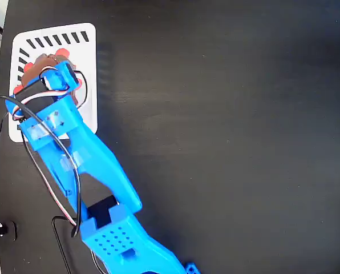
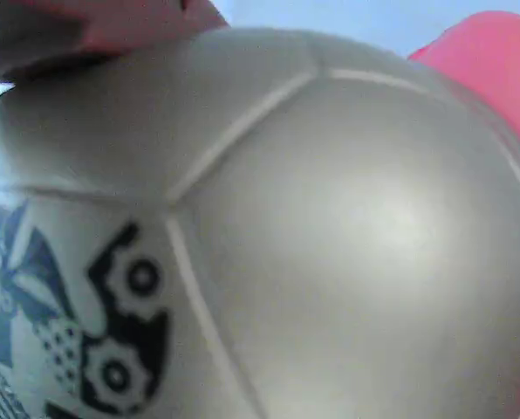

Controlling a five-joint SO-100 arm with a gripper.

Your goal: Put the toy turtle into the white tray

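Lying directly beneath the gripper (image 1: 47,71), the toy turtle (image 2: 312,227) sits over the white tray (image 1: 85,45); jaw state cannot be determined.

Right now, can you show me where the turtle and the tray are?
turtle (image 2: 330,218): wrist view, on its shell.
turtle (image 1: 60,55): fixed view, on a red leg.
tray (image 1: 81,28): fixed view, on its top right corner.
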